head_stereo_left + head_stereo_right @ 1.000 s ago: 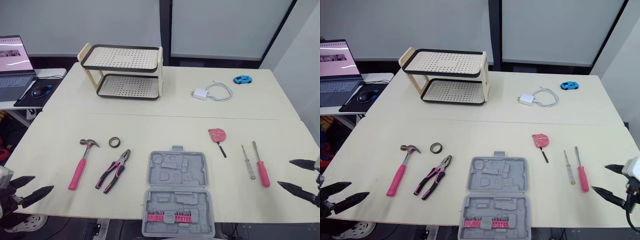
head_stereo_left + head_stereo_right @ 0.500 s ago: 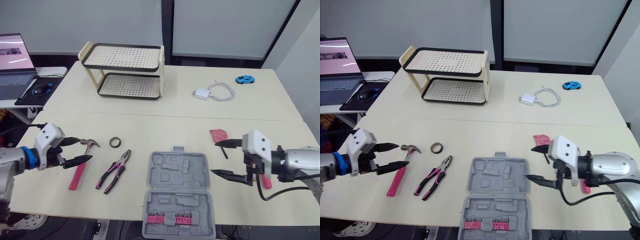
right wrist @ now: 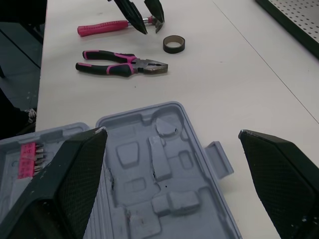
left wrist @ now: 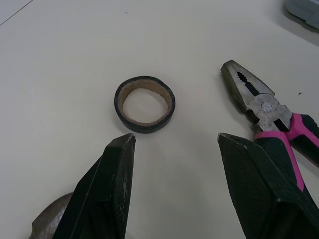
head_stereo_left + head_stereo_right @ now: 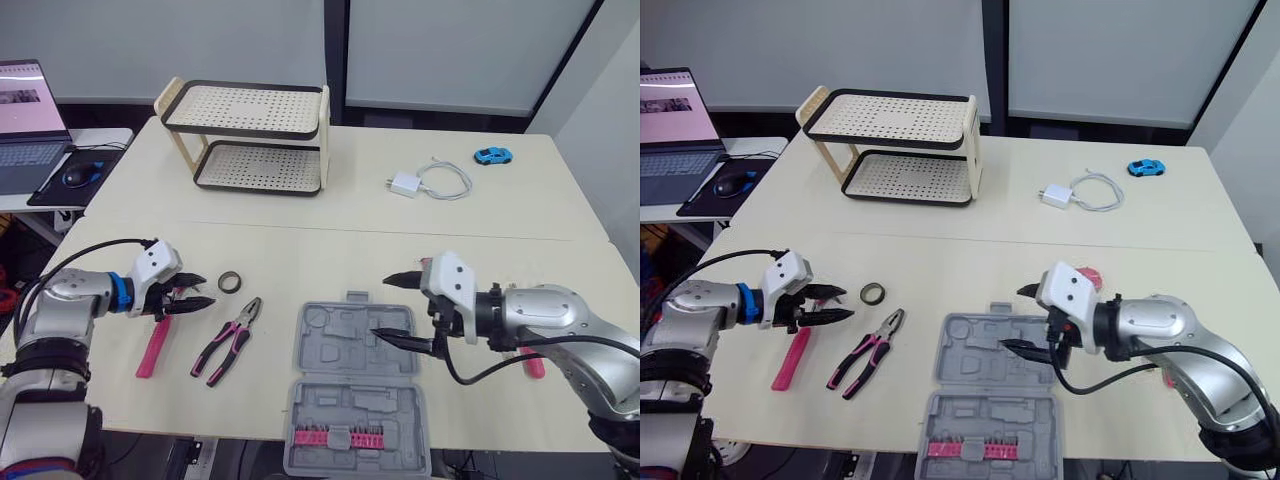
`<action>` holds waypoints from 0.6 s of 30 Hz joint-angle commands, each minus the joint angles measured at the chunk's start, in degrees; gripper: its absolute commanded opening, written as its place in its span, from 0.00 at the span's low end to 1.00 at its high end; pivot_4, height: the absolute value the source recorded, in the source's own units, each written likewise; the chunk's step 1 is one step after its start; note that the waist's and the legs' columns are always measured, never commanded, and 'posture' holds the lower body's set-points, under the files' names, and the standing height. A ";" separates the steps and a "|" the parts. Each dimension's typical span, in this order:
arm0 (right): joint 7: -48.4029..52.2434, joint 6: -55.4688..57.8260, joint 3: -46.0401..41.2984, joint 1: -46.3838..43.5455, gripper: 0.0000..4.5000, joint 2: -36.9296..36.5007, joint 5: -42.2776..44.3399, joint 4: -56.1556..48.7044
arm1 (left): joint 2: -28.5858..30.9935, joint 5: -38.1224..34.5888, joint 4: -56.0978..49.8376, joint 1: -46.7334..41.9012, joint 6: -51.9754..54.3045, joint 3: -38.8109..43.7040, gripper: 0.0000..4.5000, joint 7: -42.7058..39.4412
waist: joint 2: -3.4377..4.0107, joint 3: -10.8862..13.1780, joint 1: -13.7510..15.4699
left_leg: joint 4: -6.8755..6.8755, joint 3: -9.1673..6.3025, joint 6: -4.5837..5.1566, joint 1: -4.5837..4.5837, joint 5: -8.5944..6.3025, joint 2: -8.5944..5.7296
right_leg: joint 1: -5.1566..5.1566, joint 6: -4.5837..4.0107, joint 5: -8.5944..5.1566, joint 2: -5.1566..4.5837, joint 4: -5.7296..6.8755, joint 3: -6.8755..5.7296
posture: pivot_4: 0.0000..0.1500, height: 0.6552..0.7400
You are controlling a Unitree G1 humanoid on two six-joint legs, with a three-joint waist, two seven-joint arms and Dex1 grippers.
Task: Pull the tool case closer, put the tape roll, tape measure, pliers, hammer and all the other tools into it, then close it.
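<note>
Both grippers moved inward since half second ago. Tool case [image 5: 355, 385] lies open at near table edge, long axis near-to-far, latch tab pointing away. Right gripper [image 5: 380, 307] spread wide over its far right corner, empty. Left gripper [image 5: 207, 291] parted, empty, just short of tape roll [image 5: 229, 283]; pliers [image 5: 228, 341] beside.

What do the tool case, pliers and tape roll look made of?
Tool case: matte grey moulded plastic, with shaped recesses. Pliers: dull grey metal head, pink-and-black handles likely rubbery plastic. Tape roll: black tape on a brown, probably cardboard, core.
</note>
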 commanded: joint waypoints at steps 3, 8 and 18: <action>-1.72 0.81 1.26 -0.66 1.00 1.13 0.29 -2.39 | -2.13 3.15 7.21 -4.20 -5.46 -1.49 0.60 0.31 | 0.00 0.00 -0.03 | 0.09 0.00 0.00 -0.02 0.00 -0.01 | 0.00 0.00 0.00 0.00 0.05 0.00 | 1.00 0.94; -2.33 1.04 2.22 -1.36 1.00 1.89 0.22 -2.15 | -4.37 5.40 12.11 -7.27 -7.54 -2.35 0.60 2.84 | 0.00 0.00 -0.05 | 0.45 -0.10 0.01 -0.05 -0.01 -0.02 | -0.01 0.00 0.00 0.04 0.45 -0.03 | 1.00 0.94; -2.80 1.90 2.21 -1.08 1.00 2.11 0.94 -2.86 | -6.62 8.98 16.71 -9.98 -8.34 -3.23 0.56 6.90 | 0.00 0.00 -0.68 | 0.61 -0.17 0.02 0.00 0.00 -0.02 | -0.01 0.00 -0.01 0.12 0.74 0.00 | 1.00 0.94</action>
